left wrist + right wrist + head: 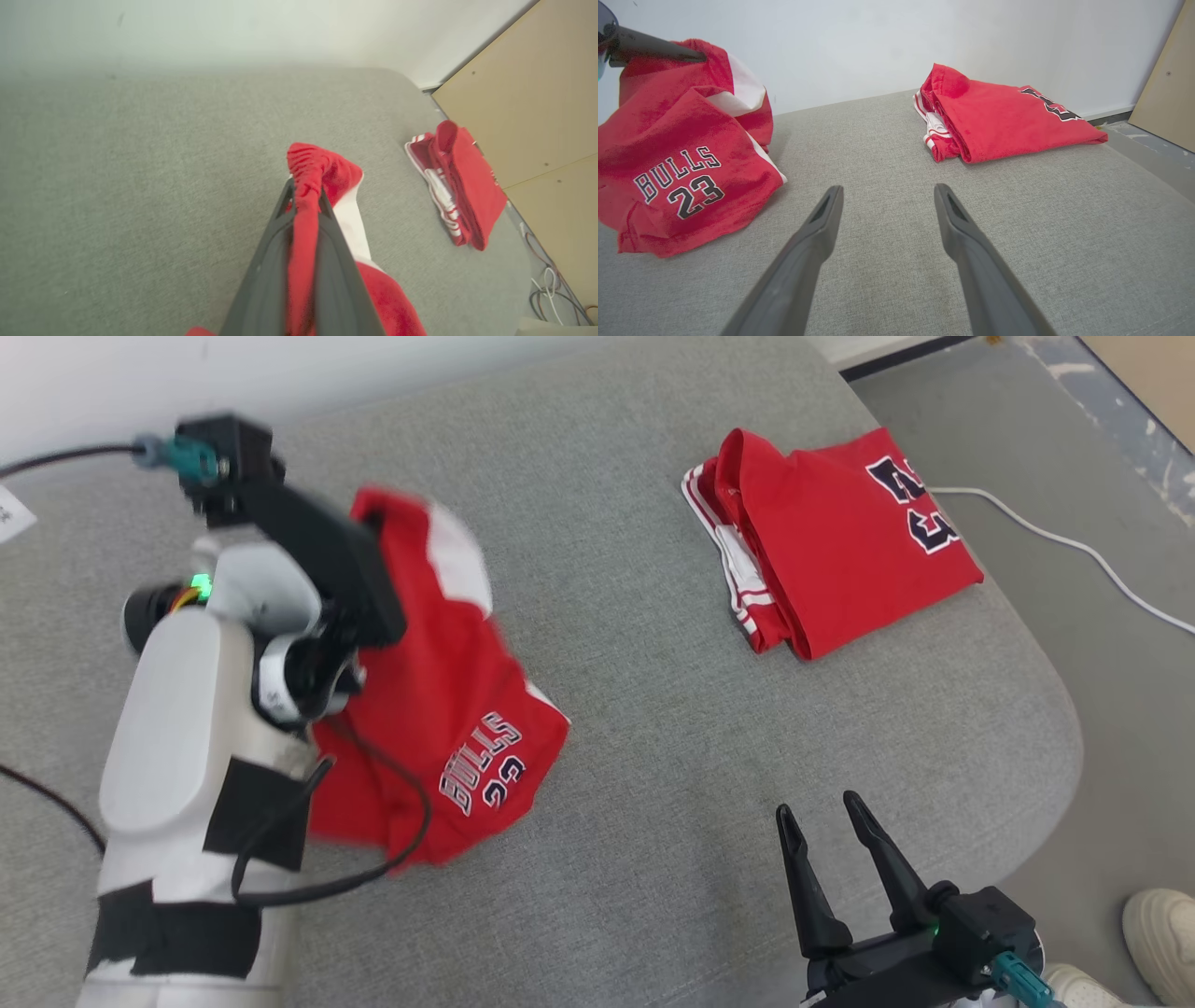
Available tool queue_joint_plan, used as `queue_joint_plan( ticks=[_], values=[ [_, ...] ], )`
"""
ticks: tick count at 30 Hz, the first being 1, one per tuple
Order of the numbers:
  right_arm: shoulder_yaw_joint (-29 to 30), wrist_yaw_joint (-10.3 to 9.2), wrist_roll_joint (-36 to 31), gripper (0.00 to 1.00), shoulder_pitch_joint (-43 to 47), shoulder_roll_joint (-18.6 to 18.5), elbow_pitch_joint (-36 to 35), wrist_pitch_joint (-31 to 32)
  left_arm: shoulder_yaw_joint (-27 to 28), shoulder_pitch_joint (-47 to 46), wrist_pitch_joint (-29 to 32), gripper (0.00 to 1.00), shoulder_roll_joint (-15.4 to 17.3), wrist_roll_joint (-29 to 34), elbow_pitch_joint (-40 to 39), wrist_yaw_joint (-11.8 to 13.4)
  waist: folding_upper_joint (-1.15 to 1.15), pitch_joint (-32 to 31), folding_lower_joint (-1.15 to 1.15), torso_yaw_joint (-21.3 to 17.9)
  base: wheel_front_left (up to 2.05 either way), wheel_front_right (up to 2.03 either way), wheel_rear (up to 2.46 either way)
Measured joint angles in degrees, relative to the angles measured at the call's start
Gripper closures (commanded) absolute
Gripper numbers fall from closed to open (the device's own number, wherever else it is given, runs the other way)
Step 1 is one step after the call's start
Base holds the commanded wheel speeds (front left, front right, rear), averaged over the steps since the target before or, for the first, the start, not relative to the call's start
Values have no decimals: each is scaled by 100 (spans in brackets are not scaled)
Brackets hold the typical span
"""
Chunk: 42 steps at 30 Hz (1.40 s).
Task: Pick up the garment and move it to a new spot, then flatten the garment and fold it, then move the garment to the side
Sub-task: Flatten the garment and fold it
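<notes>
**Left gripper clamped on Bulls jersey**

The left gripper [306,186] is clenched on a bunched fold of the red Bulls 23 jersey [448,709], pinched between its two dark fingers. The cloth drapes down from the fingers, and its lower part rests on the grey cushion [653,756]. The right gripper [817,805] is spread wide and holds nothing. Beyond its fingertips, well apart, lies a folded red jersey [831,541].
</notes>
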<state>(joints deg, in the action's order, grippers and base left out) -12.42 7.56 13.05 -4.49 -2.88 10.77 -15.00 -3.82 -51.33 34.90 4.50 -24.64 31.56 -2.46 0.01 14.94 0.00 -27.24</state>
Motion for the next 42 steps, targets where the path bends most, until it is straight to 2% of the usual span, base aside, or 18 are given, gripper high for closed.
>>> queue_joint_plan(
  ticks=[4,6,7,8,10,13,16,19,23,30,35,39,40,41,42],
  values=[
    [-20,0,-13,0,36,0,37,-7,-162,-425,-896,100,-145,-461,-194,-164,-1,-139,0,93,0,0,0],
    [-15,0,-32,0,53,-1,59,-8,-433,-582,-1311,100,-132,-1042,-311,-153,-1,-217,0,144,0,0,0],
    [-15,0,-32,0,53,-1,59,-8,-433,-582,-1311,100,-132,-1042,-311,-153,-1,-217,0,144,0,0,0],
    [-26,0,-36,0,56,1,71,-8,-644,-647,-1485,100,-134,-1436,-397,-108,-1,-257,0,171,0,0,0],
    [-14,0,-40,0,69,0,78,-8,-1082,-749,-1923,100,-162,-2148,-606,73,-1,-326,0,236,0,0,0],
    [5,0,-47,0,97,0,76,-9,-1605,-887,-2625,100,-169,-2775,-953,458,-1,-405,-1,374,0,0,0],
    [78,0,-48,0,119,-1,67,-9,-1989,-842,-3156,100,-164,-3187,-1143,817,-1,-458,-1,552,0,0,0],
    [114,0,-47,0,168,-1,48,-9,-2175,-336,-3580,100,-179,-3507,-1189,1076,-1,-497,-1,762,0,0,0],
    [79,0,-42,0,193,1,22,-9,-2198,728,-4035,100,-163,-3800,-1000,1246,-1,-530,0,1064,0,0,0],
    [79,0,-64,0,197,1,-11,-9,-1922,2394,-4665,100,-4,-3943,-530,1351,-1,-577,-1,1525,0,0,0],
    [144,0,-109,0,234,0,-14,-9,-1826,3122,-4880,100,105,-3847,-606,1291,-1,-609,-1,1754,0,0,0],
    [163,0,-127,0,267,1,-5,-9,-2210,3565,-4746,100,190,-3661,-732,1100,-1,-653,-1,1857,0,0,0],
    [160,0,-129,0,273,1,-2,-9,-2270,3657,-4689,64,202,-3641,-758,1098,-1,-669,-1,1872,0,0,0],
    [160,0,-130,0,274,1,1,-9,-2382,3729,-4629,0,248,-3582,-792,1094,-1,-685,-1,1884,0,0,0],
    [160,0,-130,0,275,1,3,-9,-2472,3777,-4577,0,308,-3507,-827,1102,-1,-702,-1,1894,0,0,0]
  ],
)
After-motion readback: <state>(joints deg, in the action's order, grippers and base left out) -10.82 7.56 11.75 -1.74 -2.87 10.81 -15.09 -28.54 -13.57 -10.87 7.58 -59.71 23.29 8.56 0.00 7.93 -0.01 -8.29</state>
